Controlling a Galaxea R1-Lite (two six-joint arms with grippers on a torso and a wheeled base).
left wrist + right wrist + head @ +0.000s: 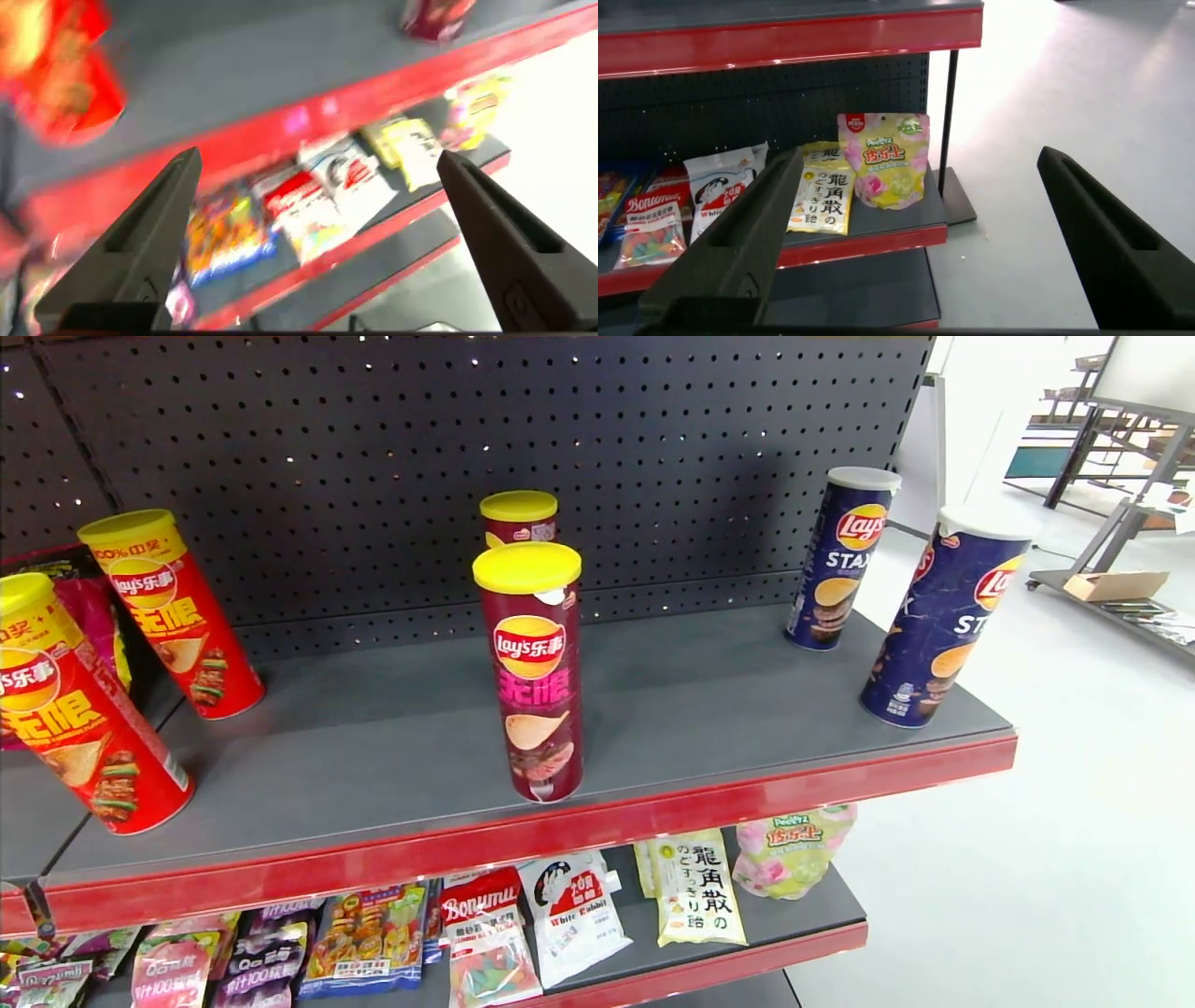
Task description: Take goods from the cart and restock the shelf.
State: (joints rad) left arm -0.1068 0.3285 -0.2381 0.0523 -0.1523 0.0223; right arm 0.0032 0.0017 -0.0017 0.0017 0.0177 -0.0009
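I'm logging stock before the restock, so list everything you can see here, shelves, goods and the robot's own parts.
red cans: two, red with yellow lids, left end of the top shelf, both upright
maroon cans: two, maroon with yellow lids, mid-shelf, one behind the other
blue cans: two, dark blue with pale lids, right end of the shelf
bags: at least seven, mixed colours, on the lower shelf
pegboard: one, black, behind the top shelf
box: one, brown, on a low rack far right
left end effector: one, black, open, facing the shelf fronts
right end effector: one, black, open, facing the lower shelf's right end
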